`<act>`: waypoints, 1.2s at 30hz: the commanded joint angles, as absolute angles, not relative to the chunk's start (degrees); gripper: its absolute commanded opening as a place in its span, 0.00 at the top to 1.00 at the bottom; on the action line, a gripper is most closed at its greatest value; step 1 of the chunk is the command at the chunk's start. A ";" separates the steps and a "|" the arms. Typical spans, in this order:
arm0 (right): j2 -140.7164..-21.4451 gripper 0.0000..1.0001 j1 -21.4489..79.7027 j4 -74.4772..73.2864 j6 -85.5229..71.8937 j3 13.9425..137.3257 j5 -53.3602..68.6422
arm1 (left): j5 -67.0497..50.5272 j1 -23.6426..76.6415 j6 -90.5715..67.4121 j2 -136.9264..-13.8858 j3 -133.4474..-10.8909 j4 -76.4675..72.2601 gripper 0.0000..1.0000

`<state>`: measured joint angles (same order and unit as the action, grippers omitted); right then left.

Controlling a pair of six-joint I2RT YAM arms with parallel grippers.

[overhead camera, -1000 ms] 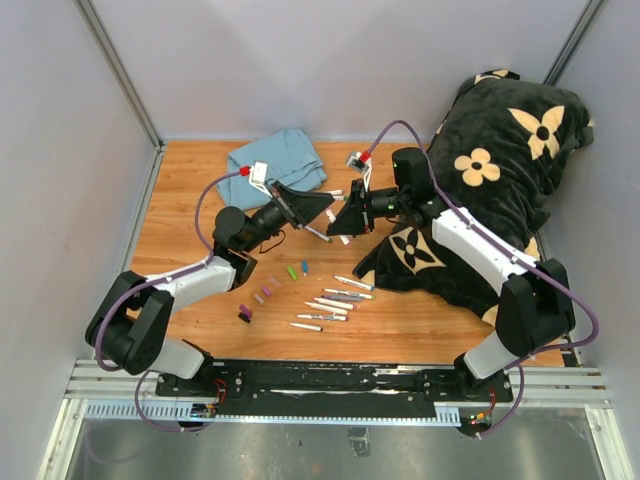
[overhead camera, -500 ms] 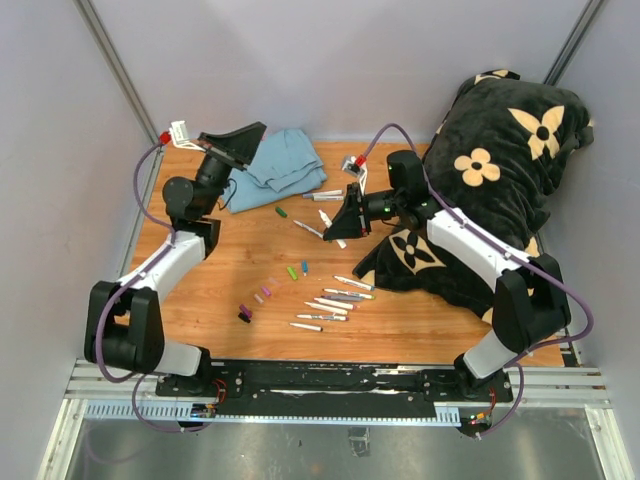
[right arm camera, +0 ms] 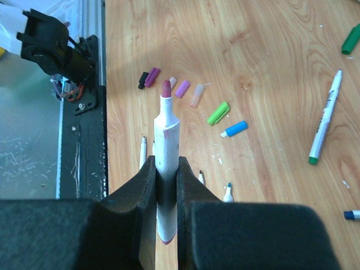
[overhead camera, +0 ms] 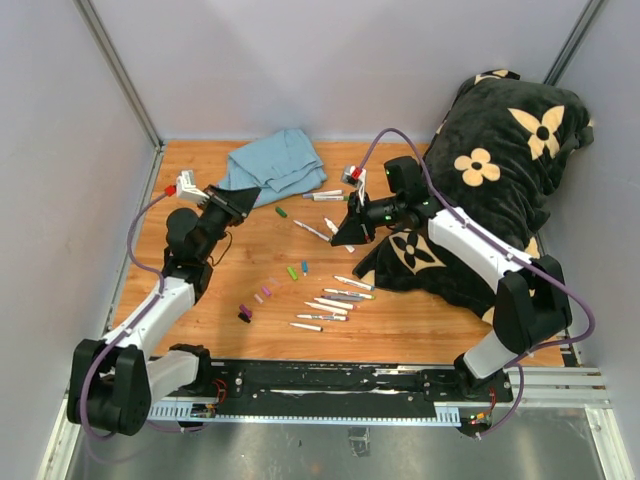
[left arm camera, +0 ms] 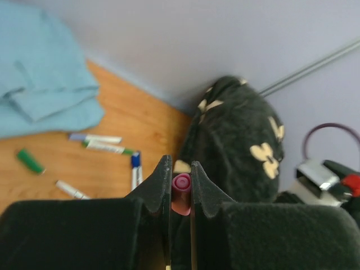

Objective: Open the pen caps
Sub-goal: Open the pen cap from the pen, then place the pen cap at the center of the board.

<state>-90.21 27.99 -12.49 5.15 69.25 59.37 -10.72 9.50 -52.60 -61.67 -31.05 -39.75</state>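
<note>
Having met over the worktop (overhead camera: 230,340) a second ago, the left gripper (left arm camera: 180,166) now pinches what looks like a pink pen cap (left arm camera: 181,190) and the right gripper (right arm camera: 166,169) clamps the bared marker (right arm camera: 166,132), so this cap is off.

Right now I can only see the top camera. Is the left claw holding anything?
Observer: Yes. Its wrist camera shows the left gripper shut on a small pink cap.
Operator: Is the pen in the other claw open?
Observer: Yes. The right gripper pinches a white pen, and its reddish tip is bare.
</note>
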 commanded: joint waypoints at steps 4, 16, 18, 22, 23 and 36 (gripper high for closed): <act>-87.67 0.97 28.71 -16.69 12.14 70.93 55.43 | -8.05 9.32 -49.75 -65.20 -32.23 -17.94 1.00; -87.62 0.96 28.45 -17.27 13.42 70.83 54.54 | -3.45 9.32 -46.81 -82.33 -43.86 -1.27 1.00; -87.77 0.96 28.45 -17.25 13.42 70.83 54.70 | -2.60 9.31 -46.02 -84.01 -45.20 -0.78 1.00; -87.89 0.96 28.45 -17.25 13.45 70.76 54.67 | -0.73 9.32 -45.65 -87.08 -47.42 -0.53 1.00; -87.87 0.96 28.47 -17.27 13.43 70.75 54.67 | -0.42 9.32 -45.55 -87.98 -48.15 -0.14 1.00; -88.33 0.95 28.45 -17.34 13.67 70.68 54.96 | 2.78 9.32 -47.19 -97.13 -55.95 -0.44 1.00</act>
